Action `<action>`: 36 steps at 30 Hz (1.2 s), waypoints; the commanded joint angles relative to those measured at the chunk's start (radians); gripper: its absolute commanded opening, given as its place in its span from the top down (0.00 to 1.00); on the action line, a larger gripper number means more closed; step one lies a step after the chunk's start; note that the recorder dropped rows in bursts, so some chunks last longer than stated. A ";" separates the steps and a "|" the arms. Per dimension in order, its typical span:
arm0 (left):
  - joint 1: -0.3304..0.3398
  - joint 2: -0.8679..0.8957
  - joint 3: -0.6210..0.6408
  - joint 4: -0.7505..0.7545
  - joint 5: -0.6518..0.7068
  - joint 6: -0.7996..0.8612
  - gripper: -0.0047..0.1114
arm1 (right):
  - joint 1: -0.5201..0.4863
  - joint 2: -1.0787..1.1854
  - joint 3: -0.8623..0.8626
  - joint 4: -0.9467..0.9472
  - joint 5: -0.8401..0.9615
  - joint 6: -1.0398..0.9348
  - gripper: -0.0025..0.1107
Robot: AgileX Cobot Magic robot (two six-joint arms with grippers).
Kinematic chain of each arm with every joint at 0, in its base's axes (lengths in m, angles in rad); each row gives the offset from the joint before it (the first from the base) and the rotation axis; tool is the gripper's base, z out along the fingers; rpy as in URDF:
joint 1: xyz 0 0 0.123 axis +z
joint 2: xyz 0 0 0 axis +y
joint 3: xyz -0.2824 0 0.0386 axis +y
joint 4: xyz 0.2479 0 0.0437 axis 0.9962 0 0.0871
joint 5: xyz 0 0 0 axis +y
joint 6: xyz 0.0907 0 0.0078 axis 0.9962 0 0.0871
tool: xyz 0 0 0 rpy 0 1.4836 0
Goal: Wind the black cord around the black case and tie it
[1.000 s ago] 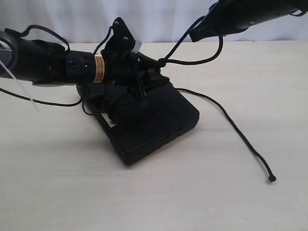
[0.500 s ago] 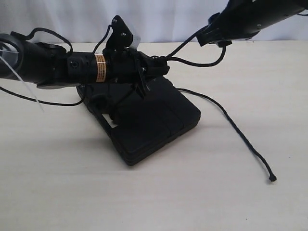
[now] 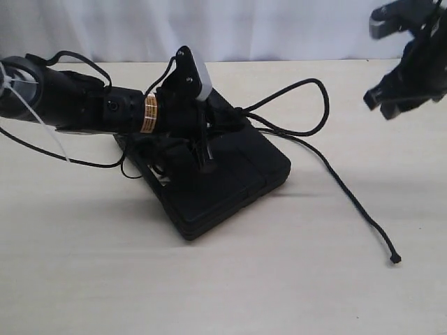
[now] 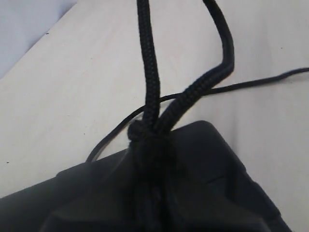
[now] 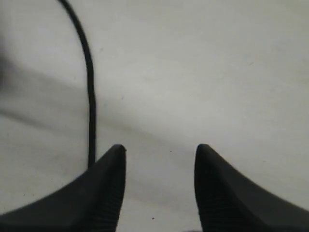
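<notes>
Our left claw (image 3: 232,117) is clamped tight on the black cord (image 4: 147,72), where two strands meet at a knot (image 4: 137,130) just above the black case (image 3: 230,178). Whether that knot is cinched down, we cannot tell. The case lies on the worktop (image 3: 105,279). Our right claw (image 5: 160,151) hangs spread and empty, well apart. With only one pinch holding, the slack loop (image 3: 318,105) may loosen the wrap, or a hard pull may drag the case.

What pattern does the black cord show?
The black cord is tightly braided, clearest in the left wrist view.
</notes>
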State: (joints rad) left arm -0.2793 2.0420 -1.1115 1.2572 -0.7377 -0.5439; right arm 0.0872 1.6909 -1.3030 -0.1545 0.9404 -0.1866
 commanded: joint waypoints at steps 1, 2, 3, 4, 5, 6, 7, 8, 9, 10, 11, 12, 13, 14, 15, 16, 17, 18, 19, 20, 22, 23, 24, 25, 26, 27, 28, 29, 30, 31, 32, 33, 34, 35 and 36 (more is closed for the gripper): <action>0.000 -0.001 -0.007 0.125 -0.011 0.036 0.96 | -0.006 0.120 0.021 0.070 -0.001 -0.062 0.67; 0.000 -0.001 -0.007 0.164 -0.015 0.044 0.96 | -0.006 0.145 0.021 0.072 0.003 -0.061 0.67; 0.002 -0.001 -0.007 0.198 -0.025 0.048 0.96 | -0.006 0.174 0.021 0.072 0.009 -0.061 0.67; 0.006 -0.001 -0.007 0.222 -0.035 0.051 0.96 | -0.006 0.203 0.021 0.072 0.014 -0.061 0.67; 0.012 -0.001 -0.007 0.241 -0.048 0.051 0.96 | -0.006 0.231 0.021 0.072 0.016 -0.061 0.67; 0.018 -0.001 -0.007 0.266 -0.069 0.051 0.96 | -0.006 0.257 0.021 0.072 0.017 -0.061 0.67; 0.030 -0.001 -0.007 0.284 -0.093 0.053 0.96 | -0.006 0.281 0.021 0.084 0.017 -0.061 0.67; 0.039 -0.001 -0.007 0.301 -0.115 0.053 0.96 | -0.006 0.298 0.021 0.097 0.015 -0.061 0.67; 0.053 -0.001 -0.007 0.316 -0.144 0.053 0.96 | -0.006 0.316 0.021 0.115 0.008 -0.070 0.67; 0.067 -0.001 -0.007 0.320 -0.171 0.053 0.96 | -0.006 0.330 0.021 0.136 0.002 -0.087 0.67; 0.077 -0.001 -0.007 0.320 -0.191 0.053 0.96 | -0.006 0.337 0.021 0.154 0.000 -0.110 0.67; 0.089 -0.001 -0.007 0.323 -0.212 0.053 0.96 | -0.006 0.345 0.021 0.186 -0.003 -0.135 0.67; 0.098 -0.001 -0.007 0.323 -0.228 0.053 0.96 | -0.006 0.347 0.021 0.214 -0.007 -0.155 0.67; 0.106 -0.001 -0.007 0.323 -0.239 0.053 0.96 | -0.006 0.347 0.021 0.234 -0.012 -0.169 0.67; 0.106 -0.001 -0.007 0.330 -0.242 0.053 0.96 | -0.006 0.347 0.021 0.234 -0.026 -0.169 0.67; 0.106 -0.001 -0.007 0.335 -0.242 0.053 0.96 | -0.006 0.347 0.021 0.229 -0.045 -0.159 0.67; 0.106 -0.001 -0.007 0.346 -0.240 0.053 0.96 | -0.006 0.347 0.023 0.216 -0.066 -0.133 0.67; 0.104 -0.001 -0.007 0.358 -0.240 0.057 0.96 | -0.006 0.350 0.026 0.198 -0.092 -0.099 0.67; 0.104 -0.001 -0.007 0.363 -0.240 0.065 0.96 | -0.006 0.352 0.025 0.187 -0.112 -0.070 0.67; 0.104 -0.001 -0.007 0.363 -0.242 0.069 0.96 | -0.006 0.356 0.025 0.184 -0.128 -0.042 0.67; 0.104 -0.001 -0.007 0.363 -0.240 0.071 0.96 | -0.006 0.367 0.025 0.189 -0.132 -0.046 0.67; 0.104 -0.001 -0.007 0.363 -0.240 0.073 0.96 | -0.004 0.374 0.025 0.191 -0.126 -0.058 0.67; 0.104 -0.001 -0.007 0.363 -0.240 0.073 0.96 | -0.004 0.379 0.025 0.196 -0.124 -0.063 0.67; 0.104 -0.001 -0.007 0.363 -0.240 0.078 0.96 | -0.004 0.386 0.025 0.198 -0.124 -0.063 0.67; 0.104 -0.001 -0.007 0.365 -0.240 0.080 0.96 | -0.004 0.391 0.025 0.196 -0.124 -0.063 0.67; 0.104 -0.001 -0.007 0.365 -0.240 0.083 0.96 | -0.004 0.396 0.027 0.192 -0.124 -0.063 0.67; 0.104 -0.001 -0.007 0.368 -0.240 0.092 0.96 | -0.004 0.402 0.026 0.192 -0.122 -0.063 0.67; 0.104 -0.001 -0.007 0.372 -0.240 0.101 0.96 | -0.004 0.406 0.026 0.192 -0.122 -0.063 0.68; 0.104 -0.001 -0.007 0.375 -0.240 0.104 0.96 | -0.004 0.409 0.026 0.192 -0.120 -0.061 0.70; 0.104 -0.001 -0.007 0.377 -0.240 0.106 0.96 | -0.004 0.411 0.026 0.192 -0.117 -0.061 0.76; 0.104 -0.001 -0.007 0.377 -0.241 0.106 0.96 | -0.004 0.411 0.026 0.192 -0.117 -0.061 0.82; 0.104 -0.001 -0.007 0.379 -0.241 0.110 0.96 | -0.004 0.411 0.026 0.192 -0.117 -0.057 0.89; 0.104 -0.001 -0.007 0.379 -0.241 0.120 0.96 | -0.004 0.411 0.026 0.192 -0.117 -0.042 0.94; 0.104 -0.001 -0.007 0.384 -0.241 0.133 0.96 | -0.004 0.411 0.026 0.192 -0.117 -0.028 0.94; 0.104 -0.001 -0.007 0.383 -0.241 0.135 0.96 | -0.004 0.411 0.026 0.194 -0.115 -0.019 0.94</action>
State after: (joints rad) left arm -0.1754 2.0420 -1.1115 1.6354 -0.9694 -0.4273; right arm 0.0835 2.0815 -1.2845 0.0250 0.8208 -0.2302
